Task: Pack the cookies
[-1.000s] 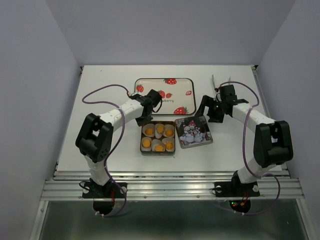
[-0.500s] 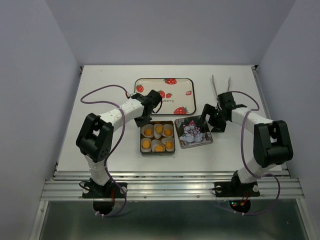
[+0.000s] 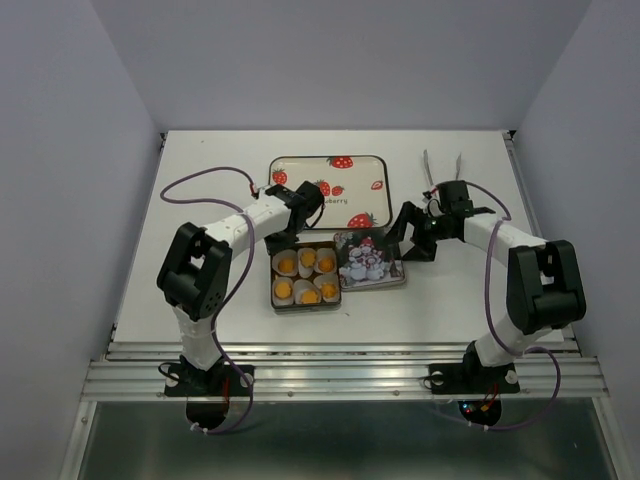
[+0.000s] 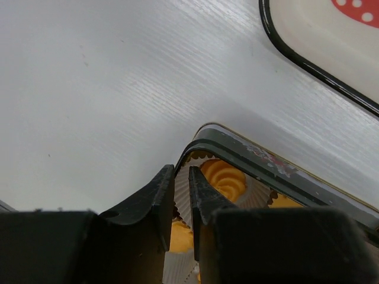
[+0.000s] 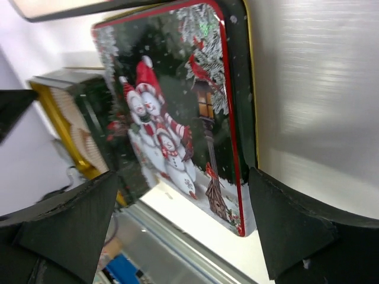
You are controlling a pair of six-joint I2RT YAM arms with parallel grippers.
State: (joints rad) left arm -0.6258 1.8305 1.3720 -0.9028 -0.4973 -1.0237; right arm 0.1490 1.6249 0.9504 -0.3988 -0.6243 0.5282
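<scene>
Several orange-yellow cookies [image 3: 307,261] sit in white paper cups inside the open rectangular tin [image 3: 273,288]. My left gripper [image 3: 288,240] is at the tin's far left corner. In the left wrist view it [image 4: 182,171] is shut on the tin's rim [image 4: 249,155], one finger outside and one inside beside a cookie [image 4: 225,177]. The snowman lid [image 3: 370,262] lies right of the tin, its left edge against the tin's right side. My right gripper [image 3: 405,232] stands open around the lid [image 5: 172,118]. Its right finger is at the lid's right edge and its left finger is apart.
A strawberry-printed tray [image 3: 300,168] lies behind the tin; its black rim [image 4: 320,74] shows in the left wrist view. A thin pair of white tongs [image 3: 430,166] lies at the back right. The table's front edge is just below the tin.
The tin and the lid have both slid left and the lid now sits against the tin's right side. My right gripper moved slightly left to the lid's right edge.
</scene>
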